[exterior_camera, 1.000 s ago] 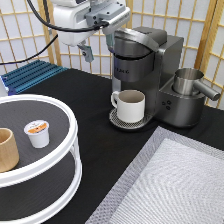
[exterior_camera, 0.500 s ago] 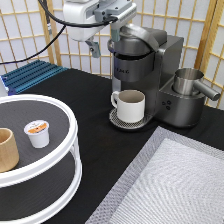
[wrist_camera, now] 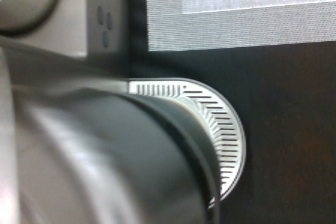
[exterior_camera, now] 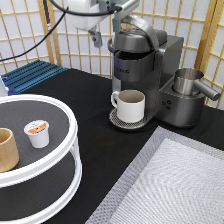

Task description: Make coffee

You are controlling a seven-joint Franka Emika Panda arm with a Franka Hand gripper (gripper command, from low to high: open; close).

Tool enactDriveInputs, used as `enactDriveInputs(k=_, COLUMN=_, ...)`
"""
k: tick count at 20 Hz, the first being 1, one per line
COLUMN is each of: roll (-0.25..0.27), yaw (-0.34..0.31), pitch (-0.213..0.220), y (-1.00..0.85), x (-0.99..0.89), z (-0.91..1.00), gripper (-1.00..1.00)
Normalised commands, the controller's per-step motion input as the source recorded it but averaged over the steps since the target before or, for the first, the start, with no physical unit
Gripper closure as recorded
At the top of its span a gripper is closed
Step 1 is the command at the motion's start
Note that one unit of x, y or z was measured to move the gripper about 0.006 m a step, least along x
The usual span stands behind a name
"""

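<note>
The coffee pod (exterior_camera: 37, 133), small and white with an orange-and-white lid, stands on the upper tier of a round white turntable (exterior_camera: 60, 165) at the exterior view's left. The grey coffee machine (exterior_camera: 150, 65) stands at the top centre, with a white mug (exterior_camera: 131, 105) on its drip tray. My gripper (exterior_camera: 106, 30) hangs open at the top, just left of the machine's curved lid handle (exterior_camera: 142, 30) and above its head, holding nothing. The wrist view shows the machine's dark rounded top (wrist_camera: 97, 160) from close by, with the drip tray grille (wrist_camera: 221, 145) below it.
A tan wooden cup (exterior_camera: 6, 149) stands beside the pod on the turntable. A steel jug (exterior_camera: 189, 82) sits on the machine's right side. A grey woven mat (exterior_camera: 170, 185) covers the bottom right. A blue rack (exterior_camera: 30, 75) lies at the left by the screen wall.
My gripper has moved right and a little up, from left of the machine to right beside its lid handle. The pod, mug and cup have stayed put.
</note>
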Motion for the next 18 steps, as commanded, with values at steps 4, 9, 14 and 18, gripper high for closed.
enactDriveInputs(k=4, roll=-0.068, yaw=0.0, pitch=0.158, y=0.67, x=0.49, z=0.41, gripper=-1.0)
enactDriveInputs(k=9, roll=-0.094, yaw=-0.001, pitch=0.178, y=0.7, x=0.56, z=0.48, gripper=-1.0)
enactDriveInputs(k=14, roll=-0.124, yaw=0.0, pitch=0.182, y=0.68, x=0.56, z=0.49, gripper=-1.0)
enactDriveInputs(k=18, roll=-0.178, yaw=-0.004, pitch=0.162, y=0.62, x=0.52, z=0.51, gripper=-1.0)
